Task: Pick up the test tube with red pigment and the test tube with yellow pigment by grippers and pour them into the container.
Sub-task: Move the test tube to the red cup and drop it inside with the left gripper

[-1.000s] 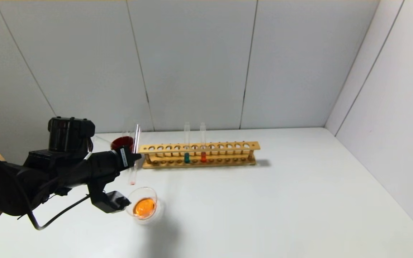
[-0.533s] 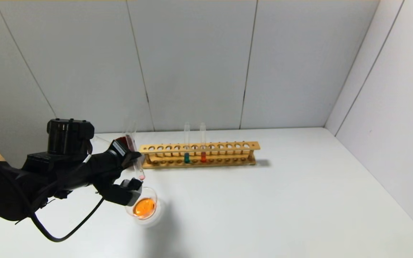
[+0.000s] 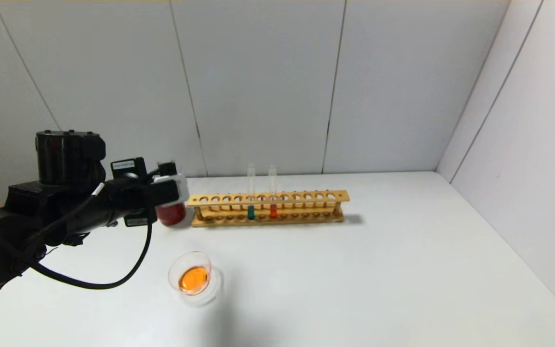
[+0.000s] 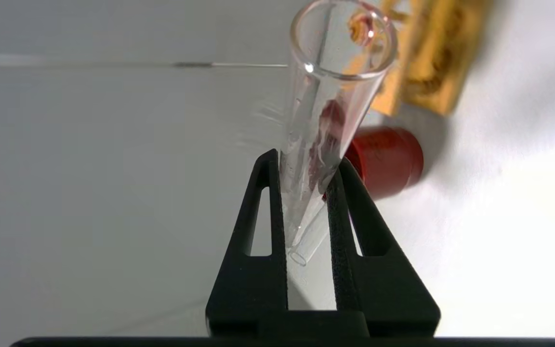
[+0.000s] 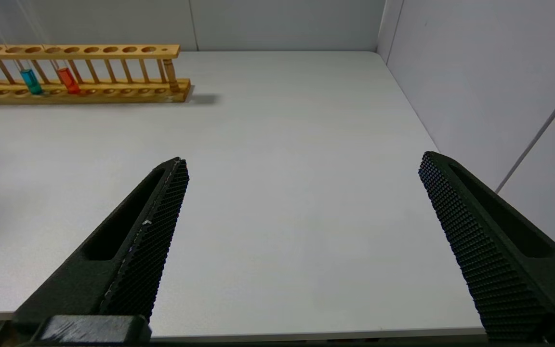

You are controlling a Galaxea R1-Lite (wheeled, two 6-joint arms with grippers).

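One tube [image 4: 328, 111], emptied but for a red smear, is clamped tight in the left tool [image 4: 306, 193], which has swung away from the dish [image 3: 193, 278] of orange liquid toward the red cup [image 3: 171, 214]. Pouring looks finished; discarding seems next. The right tool [image 5: 301, 241] gapes empty over the desk [image 3: 354, 270].

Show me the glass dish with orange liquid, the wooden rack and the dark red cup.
glass dish [image 3: 181, 290], head view, near rim.
wooden rack [image 3: 306, 196], head view, top rail.
dark red cup [image 4: 393, 159], left wrist view, side wall.
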